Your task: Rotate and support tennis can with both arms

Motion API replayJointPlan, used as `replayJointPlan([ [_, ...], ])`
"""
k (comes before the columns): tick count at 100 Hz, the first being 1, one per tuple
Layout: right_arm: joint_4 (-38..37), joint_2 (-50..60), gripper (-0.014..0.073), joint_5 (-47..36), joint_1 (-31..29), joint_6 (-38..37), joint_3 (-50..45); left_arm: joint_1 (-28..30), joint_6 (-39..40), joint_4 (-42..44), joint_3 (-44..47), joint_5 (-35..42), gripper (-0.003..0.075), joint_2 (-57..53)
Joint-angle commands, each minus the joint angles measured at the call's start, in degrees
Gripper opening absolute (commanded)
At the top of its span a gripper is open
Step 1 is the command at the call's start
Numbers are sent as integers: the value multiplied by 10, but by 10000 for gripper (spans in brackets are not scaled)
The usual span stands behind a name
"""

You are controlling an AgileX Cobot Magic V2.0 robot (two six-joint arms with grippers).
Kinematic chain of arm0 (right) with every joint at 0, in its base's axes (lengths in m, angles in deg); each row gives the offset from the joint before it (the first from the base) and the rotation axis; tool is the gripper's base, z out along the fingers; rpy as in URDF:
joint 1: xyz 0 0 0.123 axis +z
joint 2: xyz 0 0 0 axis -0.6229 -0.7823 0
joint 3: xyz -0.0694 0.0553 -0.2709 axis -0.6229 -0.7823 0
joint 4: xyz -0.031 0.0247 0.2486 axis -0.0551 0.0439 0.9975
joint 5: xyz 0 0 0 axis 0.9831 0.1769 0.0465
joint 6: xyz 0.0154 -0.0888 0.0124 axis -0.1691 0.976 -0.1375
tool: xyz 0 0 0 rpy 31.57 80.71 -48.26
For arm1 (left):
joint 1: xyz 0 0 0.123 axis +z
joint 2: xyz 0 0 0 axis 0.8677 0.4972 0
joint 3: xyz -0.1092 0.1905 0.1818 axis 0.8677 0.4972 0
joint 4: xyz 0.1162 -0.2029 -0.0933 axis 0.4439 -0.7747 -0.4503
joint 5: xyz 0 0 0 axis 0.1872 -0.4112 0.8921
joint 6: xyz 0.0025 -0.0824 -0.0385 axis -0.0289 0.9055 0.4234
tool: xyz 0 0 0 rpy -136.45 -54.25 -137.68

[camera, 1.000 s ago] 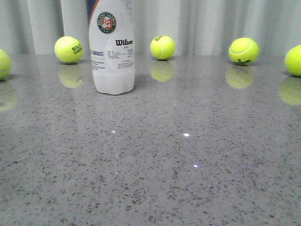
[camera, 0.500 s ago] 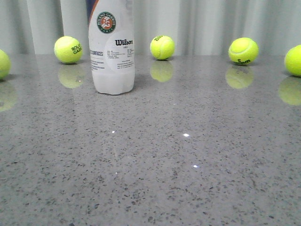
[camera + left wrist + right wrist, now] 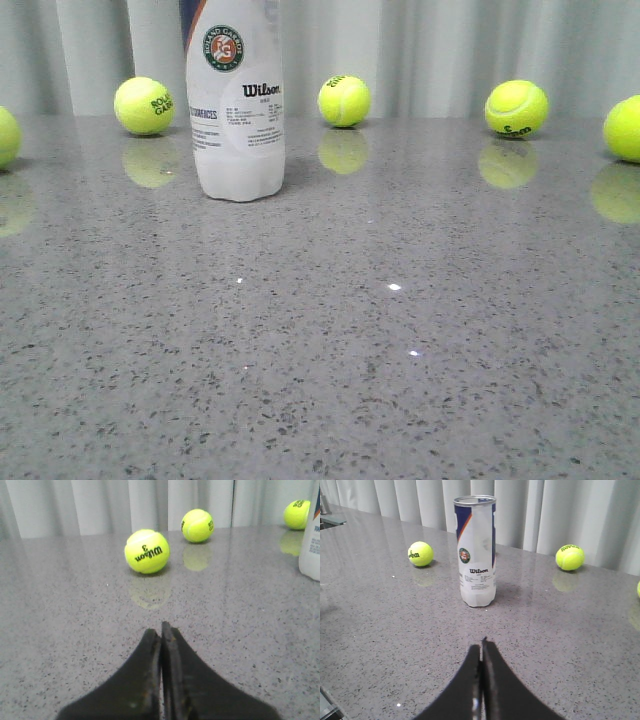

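Note:
The tennis can (image 3: 236, 110) stands upright on the grey speckled table, left of centre and far back; its top is cut off in the front view. The right wrist view shows the whole tennis can (image 3: 476, 555) with its metal rim, navy band and round badge, straight ahead of my right gripper (image 3: 481, 647), which is shut and empty, well short of it. My left gripper (image 3: 161, 631) is shut and empty; only an edge of the tennis can (image 3: 311, 545) shows there, off to one side. Neither gripper shows in the front view.
Several yellow-green tennis balls lie along the back of the table (image 3: 400, 330): one (image 3: 143, 105) left of the can, one (image 3: 344, 100) right of it, one (image 3: 516, 108) further right, and others at both edges. A ball (image 3: 147, 551) lies ahead of the left gripper. Pale curtains hang behind.
The front view has shifted very slightly: the can and balls sit a few pixels further left. Nothing else has visibly changed.

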Motion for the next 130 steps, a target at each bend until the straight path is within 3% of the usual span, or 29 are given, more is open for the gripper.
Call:
replayJointPlan([
  [1, 3, -8, -61, -44, -1, 6, 12, 2, 7, -8, 25, 43, -19, -19],
  [95, 0, -8, -61, -69, -1, 6, 12, 2, 7, -8, 25, 47, -18, -19],
  [107, 0, -8, -61, -144, -1, 6, -13, 2, 7, -8, 25, 47, -19, -19],
  [117, -1, -8, -61, -267, -9, 6, -65, 2, 7, -8, 25, 47, -19, -19],
  [130, -43, -8, -61, -375, -55, 5, -132, 2, 7, -8, 25, 47, -19, -19],
])
